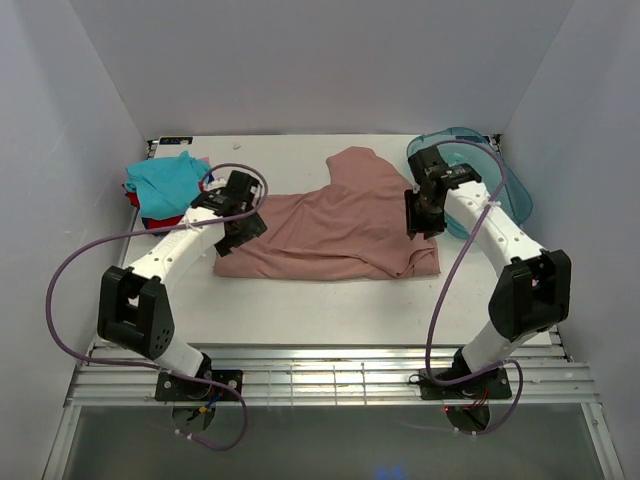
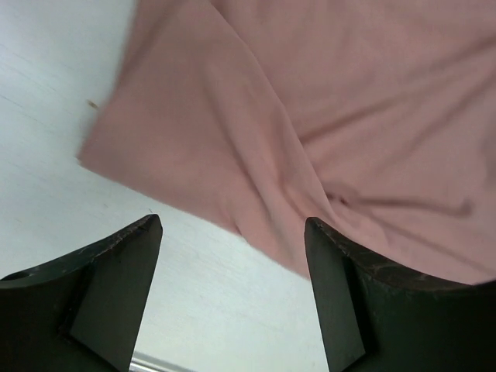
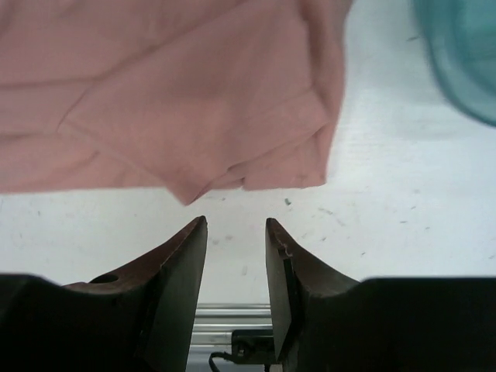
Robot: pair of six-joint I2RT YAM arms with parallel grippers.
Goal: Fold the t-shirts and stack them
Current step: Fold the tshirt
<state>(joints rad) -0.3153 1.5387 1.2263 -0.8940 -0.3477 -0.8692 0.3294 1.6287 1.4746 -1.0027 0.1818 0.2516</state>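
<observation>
Left end effector (image 2: 232, 223) spread, right one (image 3: 236, 222) seemingly ajar

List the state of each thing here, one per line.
pink t-shirt: partly folded on the table, unheld.
teal t-shirt: atop the far-left pile.
red t-shirt: beneath the teal one.
tray: resting at the far right.
left gripper: open, empty.
right gripper: open, empty.

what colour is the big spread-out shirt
The shirt is dusty pink; the top view shows it best.
</observation>
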